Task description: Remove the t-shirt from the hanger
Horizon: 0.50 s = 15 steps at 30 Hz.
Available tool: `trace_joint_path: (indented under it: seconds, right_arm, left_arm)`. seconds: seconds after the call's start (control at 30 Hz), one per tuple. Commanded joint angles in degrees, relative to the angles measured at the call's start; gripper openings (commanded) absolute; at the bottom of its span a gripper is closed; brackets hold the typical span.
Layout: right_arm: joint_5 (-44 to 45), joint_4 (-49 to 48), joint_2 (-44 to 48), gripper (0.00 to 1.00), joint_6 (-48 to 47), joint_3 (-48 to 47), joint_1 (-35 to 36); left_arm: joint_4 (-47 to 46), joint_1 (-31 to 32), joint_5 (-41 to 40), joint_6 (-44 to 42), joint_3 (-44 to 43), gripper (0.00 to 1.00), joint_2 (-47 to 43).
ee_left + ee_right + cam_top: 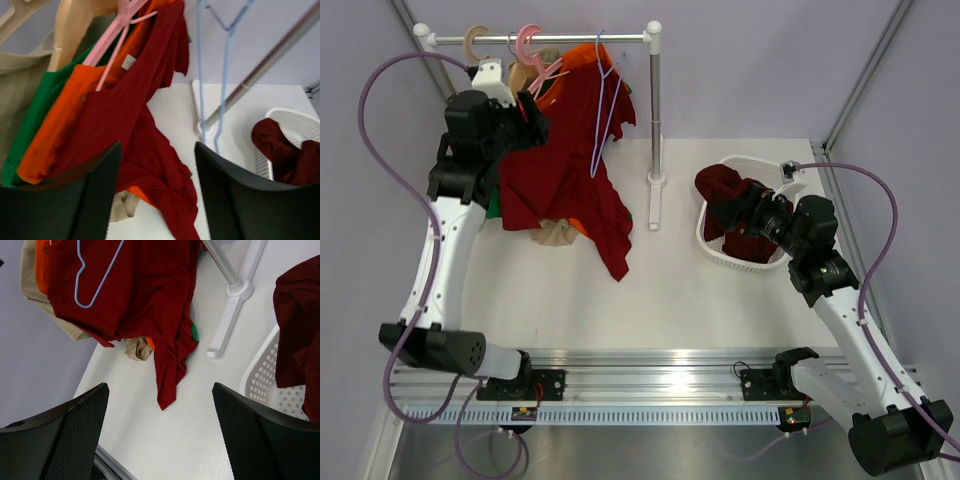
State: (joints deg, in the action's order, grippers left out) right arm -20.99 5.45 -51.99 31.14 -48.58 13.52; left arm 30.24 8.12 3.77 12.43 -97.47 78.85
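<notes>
You have two dark red garments in view; the one dark red short-sleeved cloth t-shirt (555, 170) hangs by its neck on the thick pink plastic hanger (102, 40), its lower end trailing on the white table (670, 290); the other dark red garment (725, 190) lies in the single white perforated basket (260, 380); your left gripper (157, 160) hovers beside the t-shirt, jaws partly apart, empty; your right gripper (160, 400), spread wide above the basket, holds nothing.

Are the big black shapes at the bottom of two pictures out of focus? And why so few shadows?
Left wrist view: those are the left gripper's fingers, too close to the lens, so soft-edged, while the t-shirt behind is fairly sharp. Right wrist view: the right gripper's fingers are crisper, their dotted texture showing. Top view: even, diffuse light, only faint shadows on the table.
</notes>
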Motion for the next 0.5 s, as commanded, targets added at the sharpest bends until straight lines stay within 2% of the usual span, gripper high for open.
trace_joint_path:
  seconds: [0.0, 0.07, 0.23, 0.47]
  right_arm:
    - [-2.21, -2.73, 1.27, 0.91, 0.42, 0.32, 0.19]
    - [-3.09, -3.6, 1.27, 0.91, 0.94, 0.67, 0.28]
    - [-3.7, -4.05, 0.57, 0.91, 1.12, 0.76, 0.37]
    - [-4.06, -4.49, -0.13, 0.91, 1.21, 0.85, 0.46]
  left_arm:
    - [1.66, -3.19, -0.97, -3.55, -7.27, 0.58, 6.21]
    - [1.75, -4.34, -1.04, -4.6, -9.22, 0.57, 8.68]
    - [1.67, -4.52, -0.43, -7.15, -13.35, 0.61, 14.48]
    - [1.67, -4.52, -1.83, -7.77, -15.64, 0.66, 17.74]
